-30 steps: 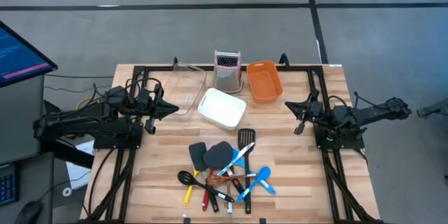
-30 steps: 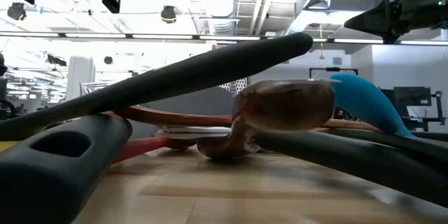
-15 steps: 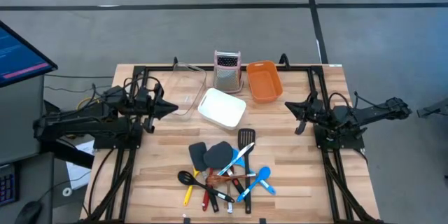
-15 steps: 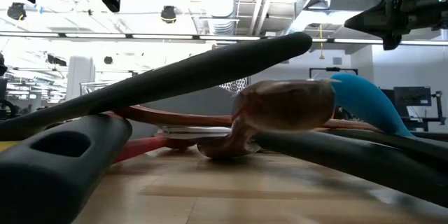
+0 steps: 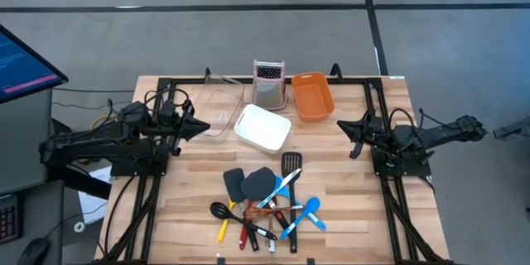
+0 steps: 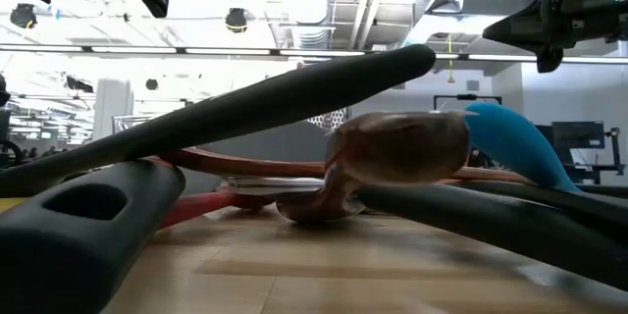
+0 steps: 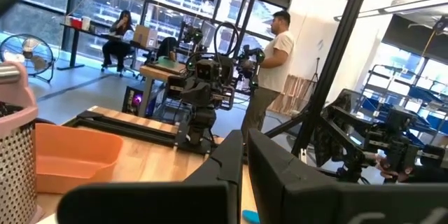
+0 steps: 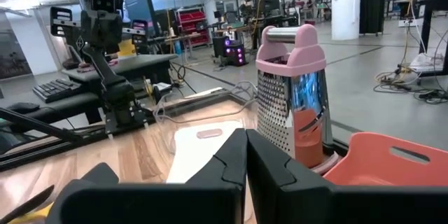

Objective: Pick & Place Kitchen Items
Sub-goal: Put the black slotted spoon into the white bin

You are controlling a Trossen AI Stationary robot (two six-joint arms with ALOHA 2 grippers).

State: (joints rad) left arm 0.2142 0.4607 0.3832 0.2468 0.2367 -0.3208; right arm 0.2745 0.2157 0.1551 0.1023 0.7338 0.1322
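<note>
**A:** Where are the kitchen utensils?

**B:** All in one heap near the front edge of the pale wooden table [image 5: 348,215], about midway between the two arms. There are two black flat-bladed spatulas [image 5: 234,184], a black slotted turner [image 5: 291,166], two blue plastic spoons [image 5: 307,212], a small black ladle-shaped spoon [image 5: 219,210], a yellow-handled tool [image 5: 222,232] and red-handled tools [image 5: 244,233]. They cross and overlap; in the low view the pile is very close, and I can make out a long black handle [image 6: 235,108], a brown spoon bowl [image 6: 397,147] and a blue spoon tip [image 6: 515,142].

**A:** And the arms?

**B:** The left gripper [image 5: 204,128] hangs over the table's left side, pointing toward the centre, fingers pressed together and holding nothing. The right gripper [image 5: 344,125] is over the right side, pointing inward, fingers likewise together and empty. Both are well apart from the utensil heap.

**A:** What else is on the table?

**B:** Along the back, a steel box grater with a pink top [image 5: 268,82] stands upright, with an orange rectangular tub [image 5: 312,96] just beside it. A white rectangular tub [image 5: 262,127] lies in front of the grater, and a clear tub [image 5: 224,108] seems to lie to its left, though it is hard to make out.
</note>
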